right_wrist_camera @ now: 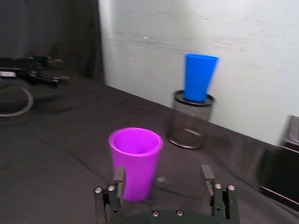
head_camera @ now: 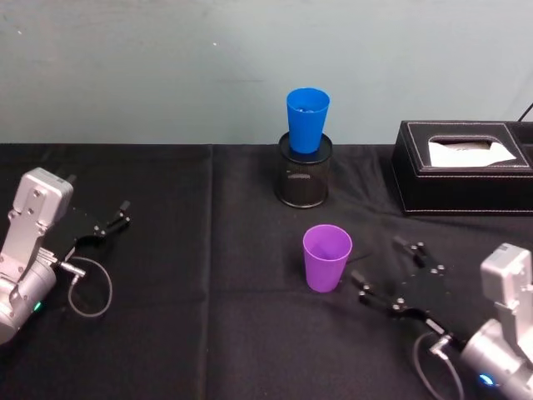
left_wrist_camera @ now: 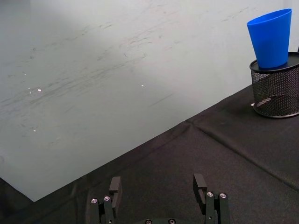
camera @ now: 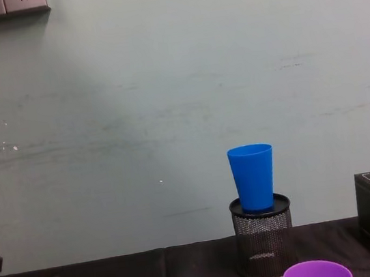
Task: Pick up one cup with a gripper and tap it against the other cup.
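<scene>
The purple cup (head_camera: pixel 326 257) stands upright on the black cloth in the middle of the table. My right gripper (head_camera: pixel 379 262) sits just to its right, low over the cloth, open and holding nothing. In the right wrist view the purple cup (right_wrist_camera: pixel 135 161) stands just ahead of that gripper (right_wrist_camera: pixel 163 179), mostly in line with the gap. The blue cup (head_camera: pixel 307 119) sits upright on top of a black wire-mesh pen holder (head_camera: pixel 304 175) at the back centre. My left gripper (head_camera: pixel 96 193) rests open at the far left, well away from both cups.
A black tissue box (head_camera: pixel 462 167) stands at the back right, close to the pen holder. A cable loop (head_camera: pixel 87 287) lies beside the left arm. The wall rises right behind the table's far edge.
</scene>
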### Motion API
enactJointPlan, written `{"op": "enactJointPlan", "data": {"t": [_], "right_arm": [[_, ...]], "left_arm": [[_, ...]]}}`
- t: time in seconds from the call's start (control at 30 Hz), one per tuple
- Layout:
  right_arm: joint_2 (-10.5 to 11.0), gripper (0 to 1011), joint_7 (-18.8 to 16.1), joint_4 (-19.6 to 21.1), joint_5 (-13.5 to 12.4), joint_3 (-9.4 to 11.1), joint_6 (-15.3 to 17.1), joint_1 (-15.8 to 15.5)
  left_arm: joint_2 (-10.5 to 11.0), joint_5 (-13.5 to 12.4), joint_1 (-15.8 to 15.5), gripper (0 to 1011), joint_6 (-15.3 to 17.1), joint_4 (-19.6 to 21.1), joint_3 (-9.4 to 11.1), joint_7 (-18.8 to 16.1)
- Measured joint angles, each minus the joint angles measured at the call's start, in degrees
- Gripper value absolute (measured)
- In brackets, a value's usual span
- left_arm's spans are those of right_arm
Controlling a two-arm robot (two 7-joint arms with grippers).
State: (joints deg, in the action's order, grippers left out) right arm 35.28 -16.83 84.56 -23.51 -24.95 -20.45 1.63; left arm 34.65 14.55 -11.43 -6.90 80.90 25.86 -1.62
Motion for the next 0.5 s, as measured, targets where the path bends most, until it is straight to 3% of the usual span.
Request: {"op": "enactJointPlan", "data": {"t": [0.27, 0.5], "right_arm": [[-3.67, 1003, -4.0, -2.3, 0.09, -2.06, 1.89, 3.11], [-6.53, 1003, -6.18, -5.28, -0.66, -2.32, 3.12, 5.39]], "left_arm": [[0.0, 0.0, 0.0, 1000, 0.0, 0.0, 0.0, 0.0], [0.0, 0.0, 0.0, 1000, 0.0, 0.0, 0.0, 0.0]]}}
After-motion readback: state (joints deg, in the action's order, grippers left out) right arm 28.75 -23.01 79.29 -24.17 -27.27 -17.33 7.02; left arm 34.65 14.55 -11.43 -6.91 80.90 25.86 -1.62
